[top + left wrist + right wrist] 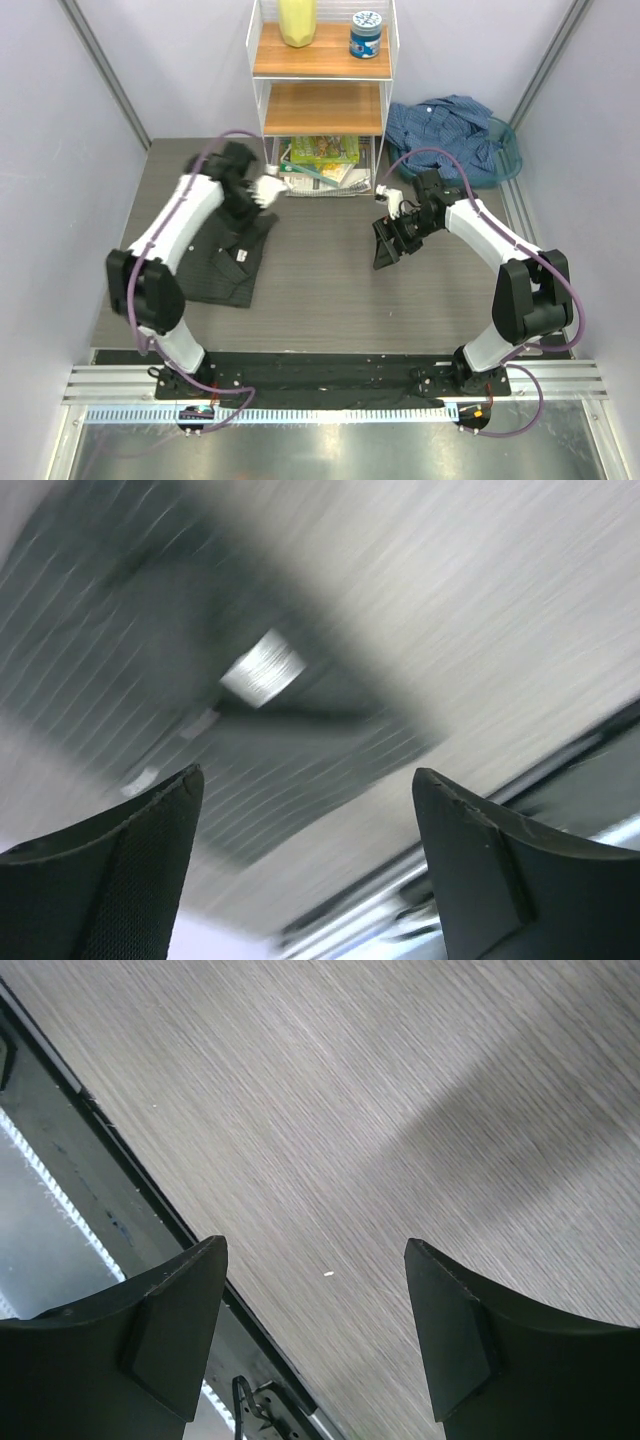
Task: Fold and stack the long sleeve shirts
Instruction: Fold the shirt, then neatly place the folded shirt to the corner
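The dark charcoal pinstriped shirt [225, 262] lies folded on the left of the table. My left gripper [245, 205] hovers over its far end, open and empty. The left wrist view is blurred; it shows the striped cloth [120, 610] with a pale label [262, 667] below my open left gripper [305, 810]. The blue shirt [445, 125] lies crumpled in a teal basket [511, 145] at the back right. My right gripper [386, 247] is open and empty over bare table at the centre right, apart from both shirts; the right wrist view shows it [315, 1295] above only tabletop.
A white wire shelf unit [322, 95] stands at the back centre with a yellow object [297, 22] and a blue-lidded jar [366, 33] on its top shelf and packets [325, 160] at its foot. A black rail [330, 375] runs along the table's near edge. Grey walls close in both sides.
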